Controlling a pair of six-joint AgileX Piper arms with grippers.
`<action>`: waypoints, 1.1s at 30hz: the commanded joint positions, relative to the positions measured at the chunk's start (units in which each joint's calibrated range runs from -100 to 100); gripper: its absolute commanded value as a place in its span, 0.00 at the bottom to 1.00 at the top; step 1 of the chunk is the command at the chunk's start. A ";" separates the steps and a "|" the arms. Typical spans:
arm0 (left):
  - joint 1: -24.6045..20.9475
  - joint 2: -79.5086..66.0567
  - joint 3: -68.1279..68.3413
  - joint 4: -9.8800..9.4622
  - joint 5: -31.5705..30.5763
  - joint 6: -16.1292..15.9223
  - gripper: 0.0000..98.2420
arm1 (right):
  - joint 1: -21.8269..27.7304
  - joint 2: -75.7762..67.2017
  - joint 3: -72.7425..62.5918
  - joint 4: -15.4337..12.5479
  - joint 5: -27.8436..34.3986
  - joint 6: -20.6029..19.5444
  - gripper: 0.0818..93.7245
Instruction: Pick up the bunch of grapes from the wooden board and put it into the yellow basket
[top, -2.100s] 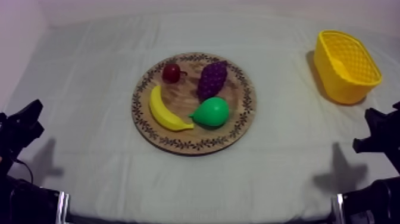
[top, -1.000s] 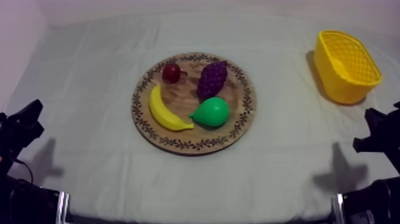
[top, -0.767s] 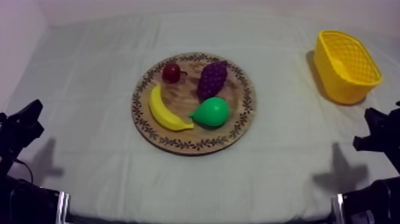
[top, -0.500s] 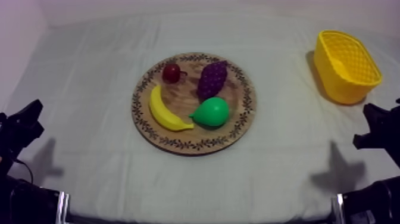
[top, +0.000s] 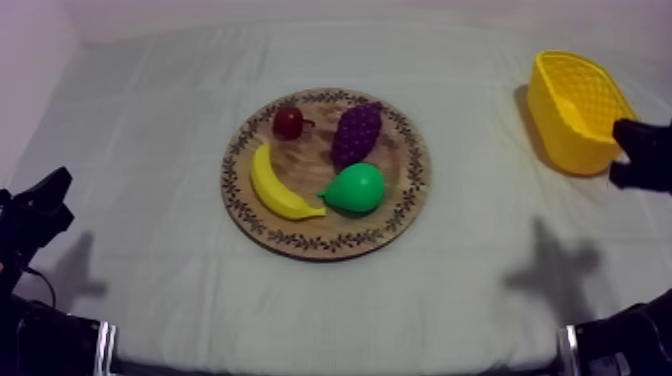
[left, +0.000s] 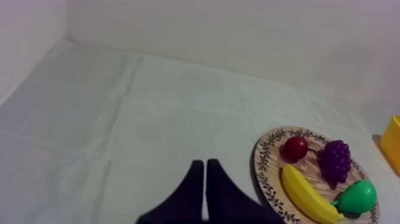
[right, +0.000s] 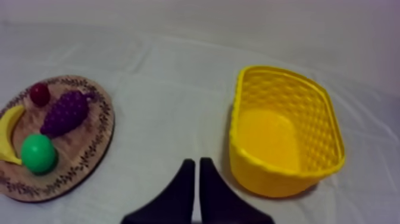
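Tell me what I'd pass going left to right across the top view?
small red fruit → bunch of grapes → yellow basket. The banana and pear overlap those sideways, so I skip them.

Apparently empty, left tool (left: 205, 164) and right tool (right: 197, 162) sit closed.

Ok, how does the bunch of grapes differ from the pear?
The bunch of grapes is purple and knobbly; the pear is green and smooth. The grapes sit beside the small red fruit; the pear beside the banana. Both lie on the wooden board.
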 joint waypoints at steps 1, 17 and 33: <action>-0.02 0.00 -0.02 0.01 0.01 -0.01 0.00 | -1.78 6.92 -7.08 2.20 1.45 -3.92 0.00; -0.02 0.00 -0.02 0.01 0.01 -0.01 0.00 | -13.50 36.38 -42.30 9.85 21.23 -16.81 0.00; -0.02 0.00 -0.02 0.01 0.01 -0.01 0.00 | -23.65 60.64 -67.24 13.52 41.32 -23.91 0.00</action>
